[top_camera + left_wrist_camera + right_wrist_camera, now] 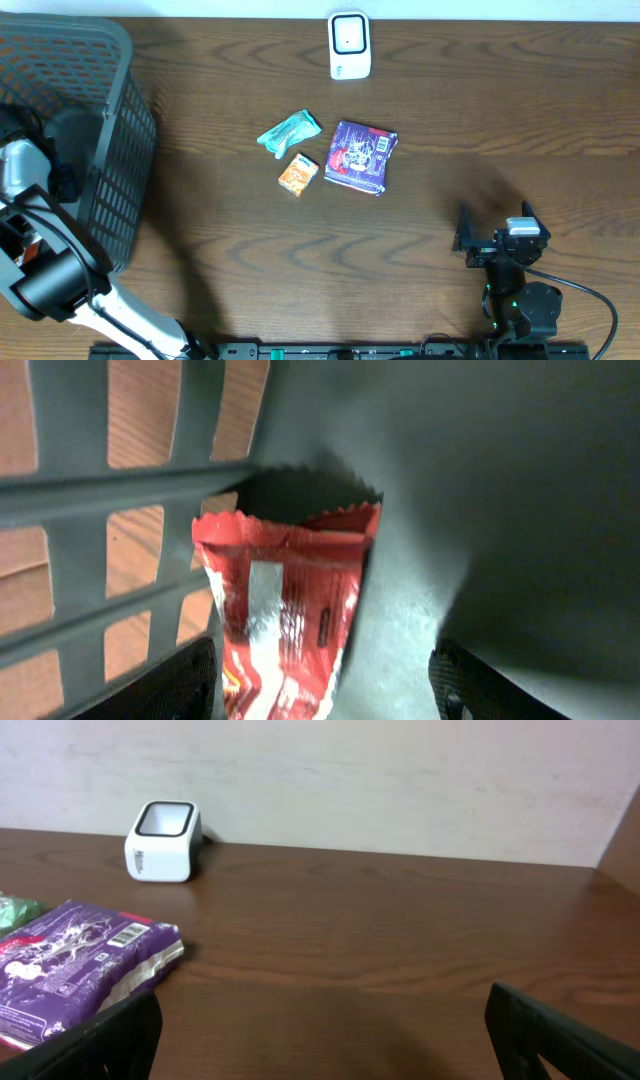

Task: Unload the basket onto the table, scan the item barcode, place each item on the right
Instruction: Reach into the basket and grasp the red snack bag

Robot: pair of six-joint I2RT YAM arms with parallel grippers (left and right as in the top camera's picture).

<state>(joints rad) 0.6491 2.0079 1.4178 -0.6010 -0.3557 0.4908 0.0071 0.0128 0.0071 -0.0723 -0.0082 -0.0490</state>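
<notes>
The overhead camera shows the left tool inside the grey mesh basket, with the left arm reaching over the rim. The left wrist view shows that tool (322, 652) up close: its 2 fingers (185, 680) are cut off by the bottom edge and stand wide apart. Between them, inside the basket, stands 1 red packet (285, 620), upright with its crimped end up. It sits close to the left-hand finger, with a clear gap on the other side, so nothing is gripped. Its print is blurred, and I cannot make out a barcode on it.

Out on the brown wood counter (450, 100) lie 3 more packets near the middle: 1 green (289, 132), 1 small orange (298, 174) and 1 purple (362, 156). The purple one shows a white barcode label (380, 145) facing up, and the right wrist view cuts it off at the left edge. 1 white scanner (349, 45) stands at the far edge, well apart from the packets.

At the near right, the right tool (493, 225) is spread fully with nothing between its fingers.
</notes>
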